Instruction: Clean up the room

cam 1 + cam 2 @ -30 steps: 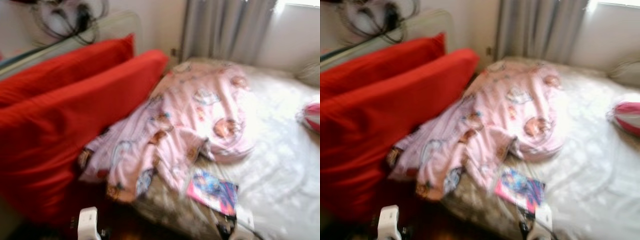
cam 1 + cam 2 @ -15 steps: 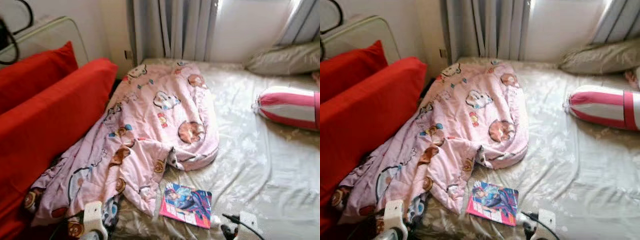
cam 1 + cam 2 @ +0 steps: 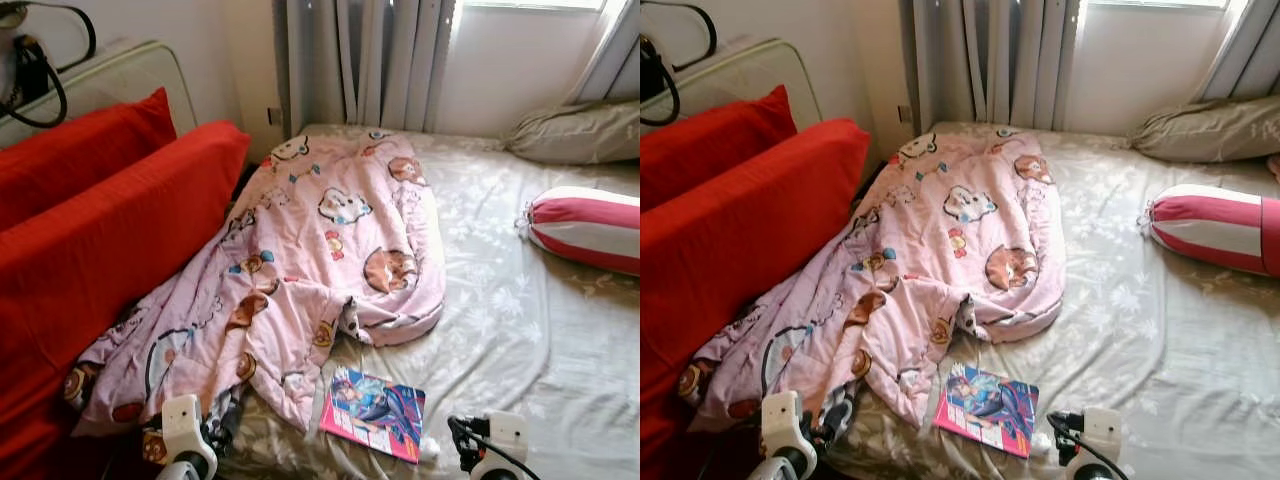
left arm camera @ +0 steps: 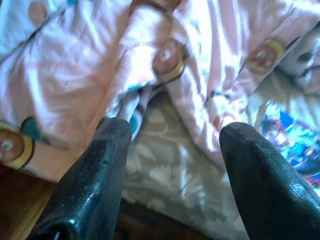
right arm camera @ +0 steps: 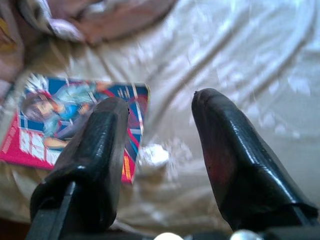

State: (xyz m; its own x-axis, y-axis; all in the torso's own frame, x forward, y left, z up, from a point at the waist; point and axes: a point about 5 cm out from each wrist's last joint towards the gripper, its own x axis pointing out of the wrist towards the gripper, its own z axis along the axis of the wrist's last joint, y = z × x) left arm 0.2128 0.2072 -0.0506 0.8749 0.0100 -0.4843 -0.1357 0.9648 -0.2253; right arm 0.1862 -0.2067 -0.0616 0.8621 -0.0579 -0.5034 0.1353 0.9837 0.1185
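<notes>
Pink blanket (image 3: 320, 250) hides the bed's (image 3: 520, 330) left edge; both grippers (image 4: 170, 165) (image 5: 160, 150) hover agape, empty, near the magazine (image 3: 373, 412)

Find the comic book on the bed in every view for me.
Left eye view: comic book low centre, below the pink blanket.
Right eye view: low centre.
Left wrist view: at the frame edge.
Right wrist view: behind one finger.
Shared landmark: pink blanket.
</notes>
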